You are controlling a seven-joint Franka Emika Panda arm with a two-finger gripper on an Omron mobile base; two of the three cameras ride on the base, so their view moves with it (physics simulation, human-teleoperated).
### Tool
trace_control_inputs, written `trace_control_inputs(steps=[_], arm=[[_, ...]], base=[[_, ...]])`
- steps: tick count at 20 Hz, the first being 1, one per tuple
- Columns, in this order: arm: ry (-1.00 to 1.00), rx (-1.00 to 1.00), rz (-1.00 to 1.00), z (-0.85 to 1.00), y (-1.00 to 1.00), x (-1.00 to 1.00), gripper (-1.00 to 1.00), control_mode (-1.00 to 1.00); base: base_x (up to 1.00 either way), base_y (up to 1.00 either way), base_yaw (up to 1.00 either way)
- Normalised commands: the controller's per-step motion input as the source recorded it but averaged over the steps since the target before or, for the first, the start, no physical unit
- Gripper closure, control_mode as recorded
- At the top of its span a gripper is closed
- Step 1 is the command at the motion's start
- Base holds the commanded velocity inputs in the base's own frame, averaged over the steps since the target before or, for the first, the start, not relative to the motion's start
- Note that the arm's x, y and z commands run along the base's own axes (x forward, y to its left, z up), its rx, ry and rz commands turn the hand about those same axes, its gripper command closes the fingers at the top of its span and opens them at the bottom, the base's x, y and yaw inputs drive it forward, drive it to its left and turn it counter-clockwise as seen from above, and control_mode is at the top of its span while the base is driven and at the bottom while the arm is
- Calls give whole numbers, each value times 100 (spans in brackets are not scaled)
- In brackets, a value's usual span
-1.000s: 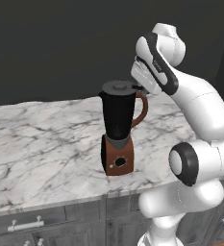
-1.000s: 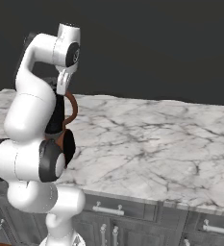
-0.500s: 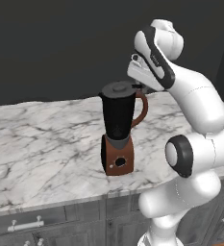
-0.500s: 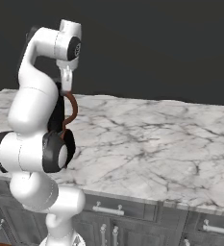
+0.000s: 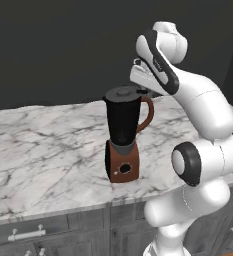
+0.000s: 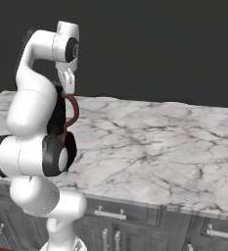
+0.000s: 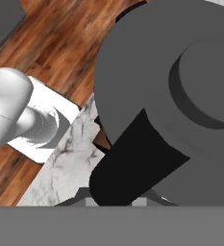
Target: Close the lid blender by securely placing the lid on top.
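Lid: sitting on the blender jar, looking seated.
Gripper: hovering at lid's handle-side edge, jaws nearly shut; grip unclear.
Advice: you're confirming lid is level before pulling clear.

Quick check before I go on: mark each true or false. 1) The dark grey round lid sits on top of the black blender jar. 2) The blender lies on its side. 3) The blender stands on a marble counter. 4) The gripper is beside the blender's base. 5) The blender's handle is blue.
1) True: the dark grey round lid sits on the black jar of the blender.
2) False: it stands upright.
3) True: it stands on the white marble counter.
4) False: the gripper is up at the lid's rim.
5) False: the handle is reddish-brown.
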Motion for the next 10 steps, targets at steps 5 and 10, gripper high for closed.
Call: trace_control_inputs(steps=[5, 10], arm=[[0, 0, 11, -43, 0, 0, 100, -100], [-3, 0, 13, -27, 0, -1, 100, -100]], base=[[0, 0, 0], [0, 0, 0]])
